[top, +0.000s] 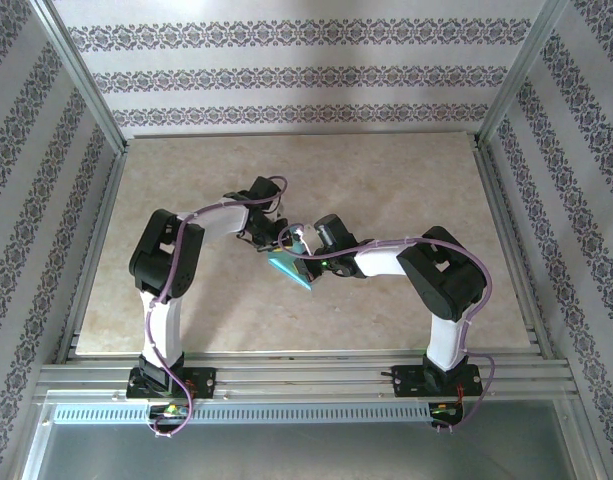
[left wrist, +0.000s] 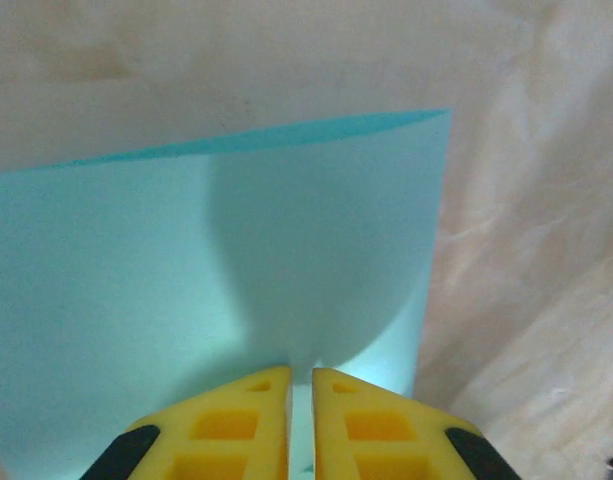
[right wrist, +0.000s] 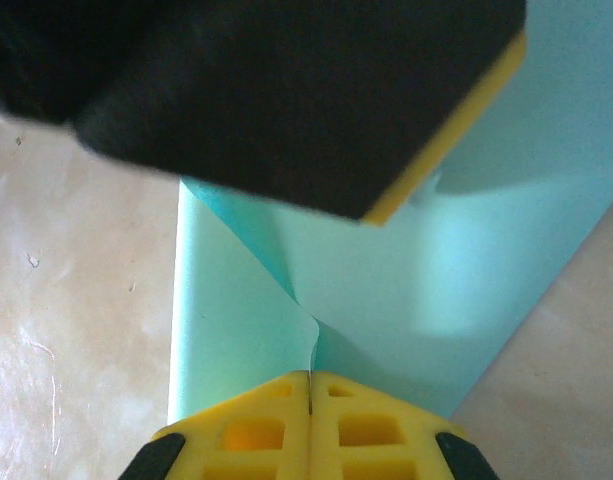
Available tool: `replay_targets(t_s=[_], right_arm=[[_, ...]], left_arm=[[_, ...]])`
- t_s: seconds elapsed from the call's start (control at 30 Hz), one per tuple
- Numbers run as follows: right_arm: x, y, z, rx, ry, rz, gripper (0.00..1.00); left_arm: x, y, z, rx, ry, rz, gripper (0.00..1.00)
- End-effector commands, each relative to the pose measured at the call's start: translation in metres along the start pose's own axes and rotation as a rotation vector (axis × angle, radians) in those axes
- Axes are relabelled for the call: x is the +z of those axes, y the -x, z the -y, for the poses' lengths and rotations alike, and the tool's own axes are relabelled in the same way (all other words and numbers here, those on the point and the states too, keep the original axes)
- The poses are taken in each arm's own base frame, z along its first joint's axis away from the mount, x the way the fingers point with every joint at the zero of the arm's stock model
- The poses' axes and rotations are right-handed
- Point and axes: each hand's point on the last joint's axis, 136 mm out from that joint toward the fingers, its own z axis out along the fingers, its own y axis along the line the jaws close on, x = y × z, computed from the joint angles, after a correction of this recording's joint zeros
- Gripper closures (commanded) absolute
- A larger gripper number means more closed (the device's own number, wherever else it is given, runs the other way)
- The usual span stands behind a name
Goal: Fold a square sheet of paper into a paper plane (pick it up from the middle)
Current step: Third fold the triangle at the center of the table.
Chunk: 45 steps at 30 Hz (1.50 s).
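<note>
Slip risk: square sheet of paper (top: 289,268), partly creased, at the middle of the table (top: 406,190) between right gripper (right wrist: 310,385), clamped on its fold, and left gripper (left wrist: 301,385), jaws a slit apart, hold untellable; slack there could skew the crease.

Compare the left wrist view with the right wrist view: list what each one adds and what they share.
Left wrist: the paper sheet rising to a curved top edge, the left gripper parted a slit. Right wrist: a diagonal fold, the right gripper pinching the sheet's edge, a black-and-yellow block overhead. Both: turquoise paper, yellow fingers, beige table.
</note>
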Motion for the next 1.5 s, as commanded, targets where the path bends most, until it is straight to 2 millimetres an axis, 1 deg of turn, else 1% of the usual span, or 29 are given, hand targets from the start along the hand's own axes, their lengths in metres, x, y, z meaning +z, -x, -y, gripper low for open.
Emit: replay_targets(t_s=[0.0,0.1,0.2,0.33,0.47,0.53,0.6,0.67,0.77,0.9,1.03,1.2,1.47], right_arm=[[0.004,-0.012,0.008,0.008,-0.027,-0.051,0.93],[0.005,-0.013,0.008,0.010,-0.025,-0.055,0.93],[0.006,-0.013,0.008,0.012,-0.022,-0.059,0.93],[0.007,-0.012,0.008,0.013,-0.020,-0.063,0.93],[0.007,-0.013,0.007,0.015,-0.019,-0.069,0.93],[0.007,-0.015,0.007,0.015,-0.018,-0.072,0.93],[0.007,-0.014,0.008,0.017,-0.019,-0.072,0.93],[0.007,-0.015,0.008,0.019,-0.021,-0.073,0.93],[0.008,-0.015,0.008,0.019,-0.019,-0.074,0.93],[0.008,-0.016,0.007,0.018,-0.018,-0.077,0.93],[0.007,-0.015,0.008,0.019,-0.023,-0.076,0.93],[0.008,-0.018,0.009,0.019,-0.026,-0.086,0.93],[0.008,-0.018,0.009,0.018,-0.026,-0.089,0.93]], left_arm=[[-0.043,0.025,0.016,-0.071,-0.127,0.110,0.83],[-0.058,0.025,0.010,-0.131,-0.162,0.158,0.83],[-0.063,0.012,0.009,-0.177,-0.216,0.172,0.84],[-0.055,-0.011,0.012,-0.272,-0.338,0.159,0.87],[-0.048,-0.026,0.018,-0.305,-0.378,0.147,0.88],[-0.042,-0.032,0.021,-0.295,-0.358,0.132,0.89],[-0.034,-0.039,0.017,-0.289,-0.302,0.124,0.90],[-0.027,-0.045,0.009,-0.294,-0.249,0.119,0.93],[-0.021,-0.047,0.005,-0.287,-0.221,0.110,0.94],[-0.011,-0.046,0.010,-0.270,-0.219,0.089,0.95],[-0.007,-0.045,0.011,-0.268,-0.210,0.085,0.95],[-0.004,-0.054,-0.006,-0.286,-0.152,0.083,0.96],[0.000,-0.060,-0.016,-0.305,-0.124,0.074,0.96]])
